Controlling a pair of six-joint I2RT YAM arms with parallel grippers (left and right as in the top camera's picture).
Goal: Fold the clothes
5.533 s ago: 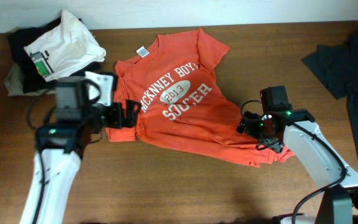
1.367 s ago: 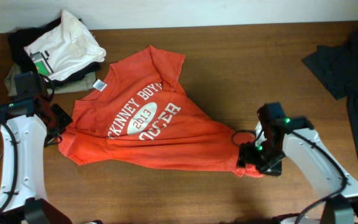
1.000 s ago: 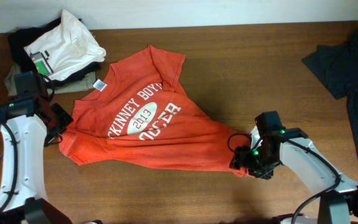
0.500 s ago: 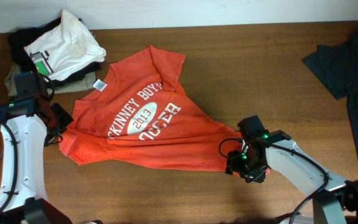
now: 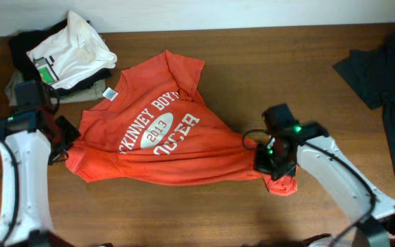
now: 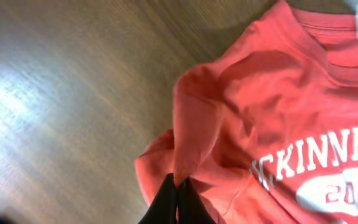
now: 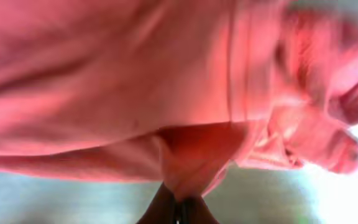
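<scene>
With our left gripper point(image 6: 176, 200) clamped on one edge of the T-shirt point(image 5: 158, 140), crumpled on the table point(image 5: 266, 62), and our right gripper point(image 5: 265, 156) pinching its far hem, we judged this the spreading step, next needing an even outward pull.

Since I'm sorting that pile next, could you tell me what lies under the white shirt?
A black garment and a tan piece stick out from beneath the white shirt. Whether anything more lies under it cannot be seen, as the shirt covers it.

Overhead: even, soft shadows. Left wrist: glare on brown wooden bench point(image 6: 23, 106). Right wrist: red-orange T-shirt point(image 7: 104, 74) badly blurred.
</scene>
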